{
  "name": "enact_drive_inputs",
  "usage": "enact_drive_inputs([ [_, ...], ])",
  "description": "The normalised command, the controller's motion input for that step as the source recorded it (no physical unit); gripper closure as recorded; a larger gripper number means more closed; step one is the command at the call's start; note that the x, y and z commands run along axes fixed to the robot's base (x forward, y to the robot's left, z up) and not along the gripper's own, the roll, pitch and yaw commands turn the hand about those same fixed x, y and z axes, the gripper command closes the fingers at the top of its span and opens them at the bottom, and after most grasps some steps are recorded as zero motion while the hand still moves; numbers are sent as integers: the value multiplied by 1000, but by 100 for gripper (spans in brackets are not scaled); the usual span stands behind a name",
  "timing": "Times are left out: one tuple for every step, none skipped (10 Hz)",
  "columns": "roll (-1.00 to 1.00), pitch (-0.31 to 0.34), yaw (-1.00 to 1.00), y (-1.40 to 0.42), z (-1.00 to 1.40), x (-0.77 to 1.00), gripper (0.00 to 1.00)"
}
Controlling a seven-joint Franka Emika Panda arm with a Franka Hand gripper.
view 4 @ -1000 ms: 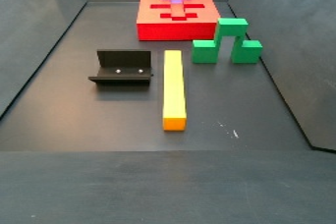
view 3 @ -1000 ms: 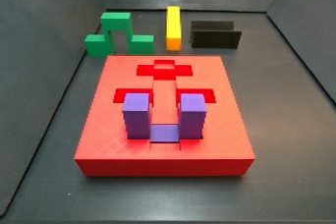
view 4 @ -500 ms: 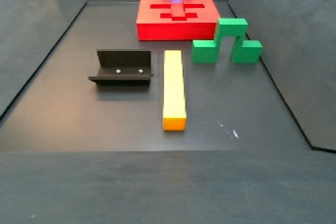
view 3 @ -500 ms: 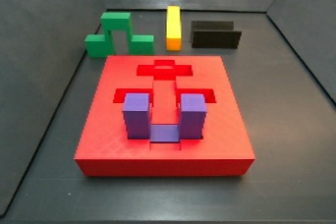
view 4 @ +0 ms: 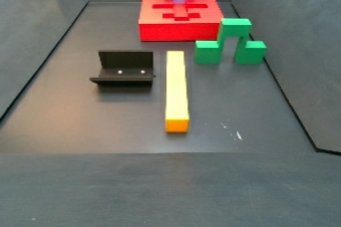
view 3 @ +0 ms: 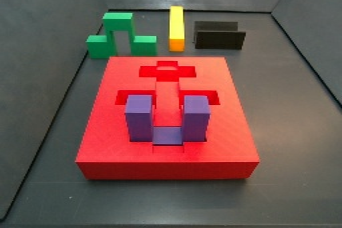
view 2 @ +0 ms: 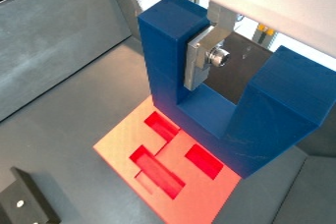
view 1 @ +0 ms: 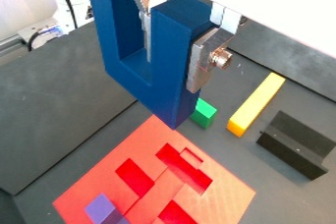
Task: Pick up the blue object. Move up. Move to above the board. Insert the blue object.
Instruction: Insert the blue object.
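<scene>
Blue block held high over the red board, ready to go in.

In a side view, going from left to right, the green arch block (view 3: pixel 118 33), the yellow bar (view 3: pixel 175 27) and the fixture (view 3: pixel 221 36) stand behind the board (view 3: pixel 167 157), well apart from it; neither arm nor gripper shows in either side view. The purple U block (view 3: pixel 167 118) already sits in a recess at the board's near end, while the cross-shaped recess (view 3: pixel 168 71) is empty. In both wrist views the gripper (view 1: pixel 175 27) pinches one prong of the blue object (view 1: pixel 147 46), fingers (view 2: pixel 206 59) on either face of it, well above the board. I would square the block over its recess and come straight down slowly, since a tilt could catch an edge.
</scene>
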Motion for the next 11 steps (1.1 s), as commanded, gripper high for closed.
enact_drive_inputs([
  [0,0,0,0,-66,0,100],
  [0,0,0,0,-103,0,100],
  [0,0,0,0,-114,0,100],
  [0,0,0,0,-206,0,100],
  [0,-1,0,151,-503,243,100],
  [207,-14,0,223,-749,557,100],
  [236,-39,0,263,-674,657,100],
  [234,-36,0,254,-680,660,100],
  [239,-16,0,234,-686,646,100],
  [233,0,0,123,-757,471,100],
  [207,0,0,51,-860,343,100],
])
